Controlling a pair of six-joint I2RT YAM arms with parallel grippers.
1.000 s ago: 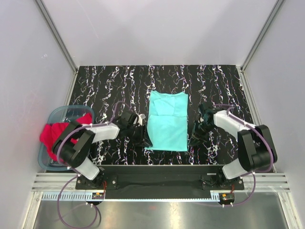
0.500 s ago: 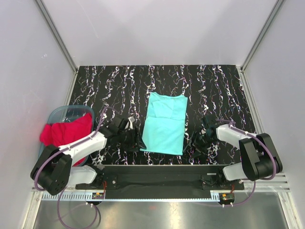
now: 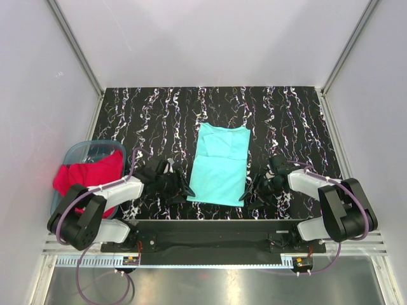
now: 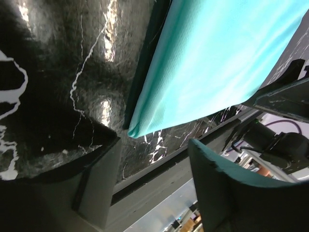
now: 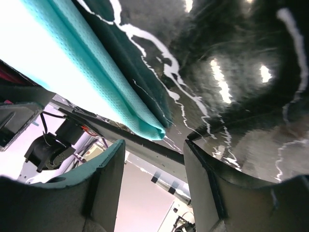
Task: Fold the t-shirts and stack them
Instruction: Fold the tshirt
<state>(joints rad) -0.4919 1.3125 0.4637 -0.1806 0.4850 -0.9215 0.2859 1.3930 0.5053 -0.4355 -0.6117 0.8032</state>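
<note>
The left gripper [image 3: 180, 189] has its jaws apart and empty, low by the near left corner of the green shirt [image 3: 220, 166]. The right gripper [image 3: 250, 190] has its jaws apart and empty too, by the near right corner. The green shirt lies folded in the middle of the table [image 3: 146, 114]. The red shirt [image 3: 89, 175] sits in the tub [image 3: 89, 150]. If a gripper pinches only the top layer, the fold may fall open. If one side lifts faster, the shirt may twist.
</note>
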